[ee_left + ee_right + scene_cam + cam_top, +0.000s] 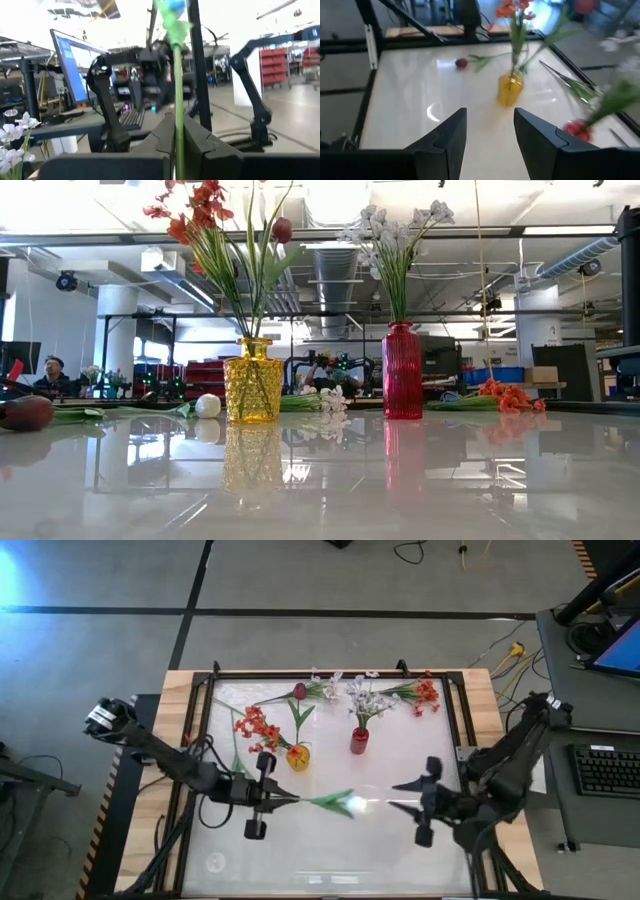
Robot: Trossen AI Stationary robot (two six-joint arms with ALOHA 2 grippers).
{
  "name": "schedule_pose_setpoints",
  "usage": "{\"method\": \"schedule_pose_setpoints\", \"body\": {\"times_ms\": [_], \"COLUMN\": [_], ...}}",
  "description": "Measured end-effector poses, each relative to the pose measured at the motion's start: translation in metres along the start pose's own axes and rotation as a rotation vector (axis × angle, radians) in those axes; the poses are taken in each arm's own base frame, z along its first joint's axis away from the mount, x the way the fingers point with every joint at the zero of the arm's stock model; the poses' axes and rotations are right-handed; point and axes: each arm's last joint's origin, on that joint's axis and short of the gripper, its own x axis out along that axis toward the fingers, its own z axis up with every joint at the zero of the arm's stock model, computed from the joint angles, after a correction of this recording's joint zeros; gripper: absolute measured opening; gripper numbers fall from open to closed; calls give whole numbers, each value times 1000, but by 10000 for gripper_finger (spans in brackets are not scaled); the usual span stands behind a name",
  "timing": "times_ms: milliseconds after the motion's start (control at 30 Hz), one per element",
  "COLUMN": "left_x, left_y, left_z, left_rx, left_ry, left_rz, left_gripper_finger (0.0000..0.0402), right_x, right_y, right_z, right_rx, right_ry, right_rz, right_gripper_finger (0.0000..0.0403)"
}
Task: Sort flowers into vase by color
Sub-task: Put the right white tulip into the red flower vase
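Your left gripper [272, 798], lower left of centre in the high view, is clamped on a green-stemmed flower [335, 802] whose head points right. Your right gripper [424, 808] stands empty, jaws parted. Step in hand: carrying. Next, hand it over to your right gripper.

The left arm reaches in from the table's left edge, its left gripper [290, 800] pinched tight on a green stem, pointing right. The right arm bends in from the right edge, its right gripper [400, 795] parted and empty, pointing left.
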Motion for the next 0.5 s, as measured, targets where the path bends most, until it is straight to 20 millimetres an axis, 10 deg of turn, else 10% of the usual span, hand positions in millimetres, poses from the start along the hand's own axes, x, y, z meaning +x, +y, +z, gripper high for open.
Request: {"method": "schedule_pose_setpoints", "body": {"times_ms": [500], "left_x": [56], "left_y": [-25], "left_z": [-27], "left_rx": [50], "left_ry": [-50], "left_rz": [25], "left_gripper_finger": [0], "right_x": [96], "right_y": [30], "right_z": [6], "right_rx": [10], "right_ry": [-622], "right_rz": [324], "right_gripper_finger": [199]}}
